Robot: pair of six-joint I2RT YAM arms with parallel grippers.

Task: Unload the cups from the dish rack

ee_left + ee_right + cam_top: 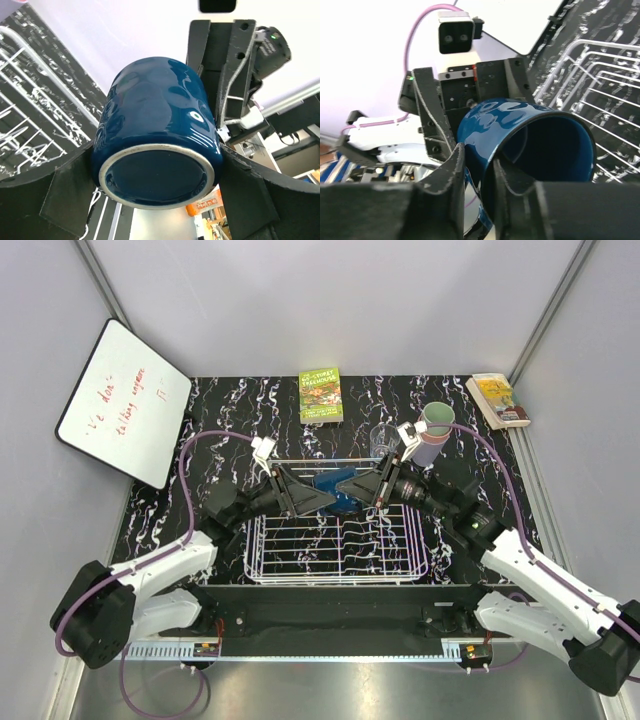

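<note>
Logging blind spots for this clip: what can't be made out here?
- Overhead: blue cup mostly covered by the left pincer and right pincer.
- Overhead: whiteboard writing too small to read.
- Overhead: cup stack count unclear, partly behind the right pincer.
- Wrist views: rack cut off at the frame edges, with the cup and pincers filling them.

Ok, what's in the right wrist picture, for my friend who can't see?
A shiny dark blue cup, mouth toward the camera, has the jaws of the right gripper pinching its rim, one inside and one outside. Behind it the left gripper holds the cup's body; the white dish rack is at the right.
</note>
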